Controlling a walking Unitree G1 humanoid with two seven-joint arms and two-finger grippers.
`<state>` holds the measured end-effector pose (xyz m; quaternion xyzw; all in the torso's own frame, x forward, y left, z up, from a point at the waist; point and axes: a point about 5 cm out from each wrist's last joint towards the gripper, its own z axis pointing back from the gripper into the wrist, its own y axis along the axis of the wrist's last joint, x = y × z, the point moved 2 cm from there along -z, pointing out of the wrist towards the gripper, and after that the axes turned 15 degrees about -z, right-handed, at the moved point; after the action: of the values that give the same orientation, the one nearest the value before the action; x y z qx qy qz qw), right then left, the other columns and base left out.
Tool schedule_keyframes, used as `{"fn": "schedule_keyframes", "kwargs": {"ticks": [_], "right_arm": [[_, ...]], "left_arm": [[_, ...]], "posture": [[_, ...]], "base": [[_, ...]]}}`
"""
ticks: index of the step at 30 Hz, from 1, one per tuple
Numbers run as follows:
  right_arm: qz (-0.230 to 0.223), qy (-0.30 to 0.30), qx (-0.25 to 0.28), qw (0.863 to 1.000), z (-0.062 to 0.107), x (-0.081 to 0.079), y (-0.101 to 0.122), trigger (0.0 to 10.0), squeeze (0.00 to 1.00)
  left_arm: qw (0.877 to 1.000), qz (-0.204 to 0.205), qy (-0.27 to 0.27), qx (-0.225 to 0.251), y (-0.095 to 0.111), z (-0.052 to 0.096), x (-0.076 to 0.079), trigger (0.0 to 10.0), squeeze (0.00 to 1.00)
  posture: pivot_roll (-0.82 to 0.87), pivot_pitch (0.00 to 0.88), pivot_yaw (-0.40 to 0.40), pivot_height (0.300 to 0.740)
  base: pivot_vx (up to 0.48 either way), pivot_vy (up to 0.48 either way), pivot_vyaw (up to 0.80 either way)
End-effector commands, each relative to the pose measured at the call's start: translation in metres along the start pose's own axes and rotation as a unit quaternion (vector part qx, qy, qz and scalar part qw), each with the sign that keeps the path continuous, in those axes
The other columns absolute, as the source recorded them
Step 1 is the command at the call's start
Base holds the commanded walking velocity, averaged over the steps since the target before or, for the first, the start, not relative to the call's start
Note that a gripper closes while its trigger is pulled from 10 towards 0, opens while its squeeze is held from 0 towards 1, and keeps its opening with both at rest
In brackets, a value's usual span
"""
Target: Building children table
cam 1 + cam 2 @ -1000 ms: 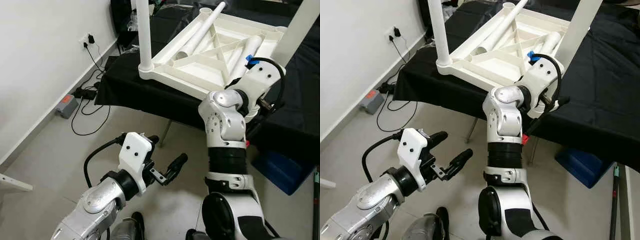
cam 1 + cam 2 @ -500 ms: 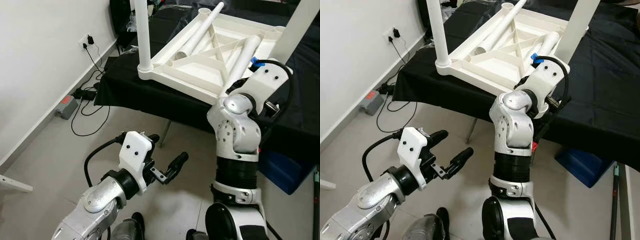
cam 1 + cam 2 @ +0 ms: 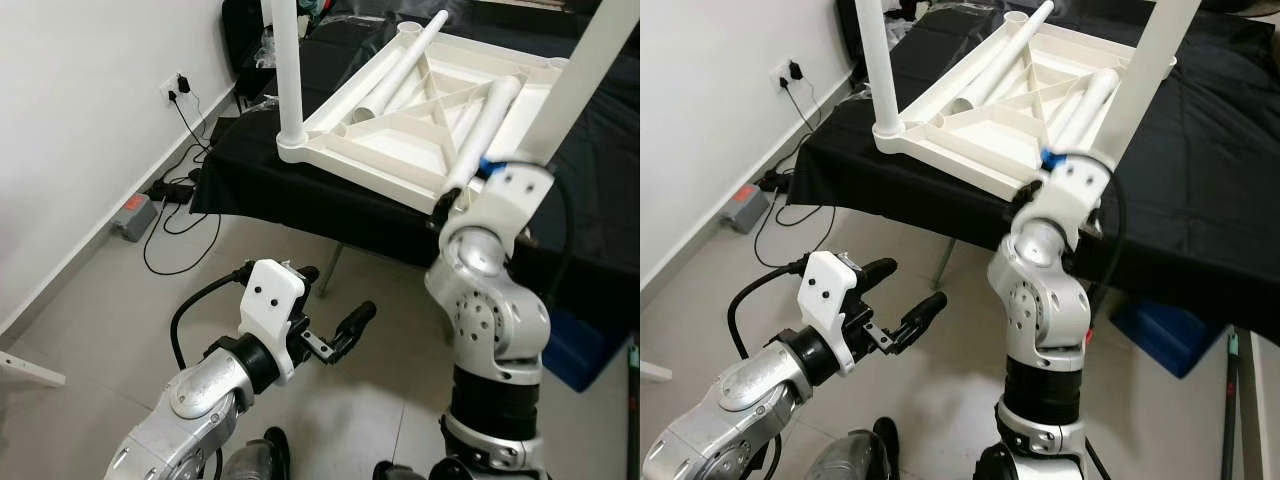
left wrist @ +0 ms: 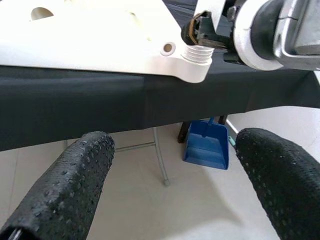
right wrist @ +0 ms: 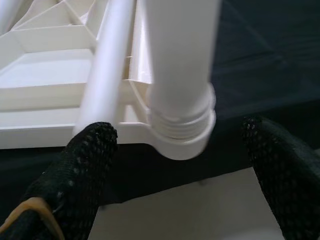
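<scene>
A white children's table top [image 3: 352, 142] lies upside down on a black-draped table [image 3: 250, 180]. One white leg [image 3: 288, 70] stands upright in its near-left corner. Another leg [image 3: 585, 70] stands in the near-right corner. Two loose legs [image 3: 405, 55] [image 3: 485, 125] lie inside the underside. My right gripper [image 5: 182, 145] is open, its fingers [image 5: 90, 160] on either side of the near-right leg's threaded base [image 5: 181, 125], apart from it. My left gripper [image 3: 330, 300] hangs open low over the floor, in front of the table edge, holding nothing.
A blue dustpan [image 4: 206, 145] leans under the black table beside a metal table leg [image 4: 160, 160]. A power strip and black cables [image 3: 150, 200] lie on the floor by the white wall at left.
My right arm's elbow has swung right and down, and its wrist has turned and drawn back a little toward me. The left arm has barely moved.
</scene>
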<state>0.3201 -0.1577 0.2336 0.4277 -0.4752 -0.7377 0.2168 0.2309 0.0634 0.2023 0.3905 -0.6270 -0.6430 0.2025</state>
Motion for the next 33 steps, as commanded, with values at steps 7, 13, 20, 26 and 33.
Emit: {"fn": "schedule_keyframes", "kwargs": {"ticks": [7, 13, 20, 26, 33], "right_arm": [[0.011, 0.14, -0.008, 0.99, 0.009, 0.007, -0.009, 10.0, 0.0], [0.052, 0.235, -0.018, 0.97, 0.01, 0.027, -0.021, 10.0, 0.0], [0.07, 0.294, -0.022, 0.953, 0.02, 0.048, -0.035, 10.0, 0.0], [0.105, 0.308, -0.032, 0.945, 0.03, 0.059, -0.059, 10.0, 0.0], [0.097, 0.328, -0.04, 0.939, 0.033, 0.062, -0.069, 10.0, 0.0]], "left_arm": [[1.0, -0.002, 0.001, -0.006, -0.005, 0.001, 0.001, 10.0, 0.0], [0.999, -0.006, 0.024, -0.034, -0.018, 0.004, -0.002, 10.0, 0.0], [0.996, -0.014, 0.048, -0.08, -0.041, 0.008, -0.001, 10.0, 0.0], [0.994, -0.018, 0.048, -0.095, -0.051, 0.009, 0.006, 10.0, 0.0], [0.994, -0.03, 0.044, -0.097, -0.054, 0.008, 0.009, 10.0, 0.0]], "posture": [[0.12, 0.213, 0.003, 0.74], [0.11, 0.204, 0.003, 0.74], [0.11, 0.2, 0.009, 0.74], [0.11, 0.187, 0.009, 0.74], [0.1, 0.179, 0.016, 0.74]], "base": [[0.0, 0.0, 0.0], [0.0, 0.0, 0.0], [0.0, 0.0, 0.0], [0.0, 0.0, 0.0], [0.0, -0.362, 0.0]]}}
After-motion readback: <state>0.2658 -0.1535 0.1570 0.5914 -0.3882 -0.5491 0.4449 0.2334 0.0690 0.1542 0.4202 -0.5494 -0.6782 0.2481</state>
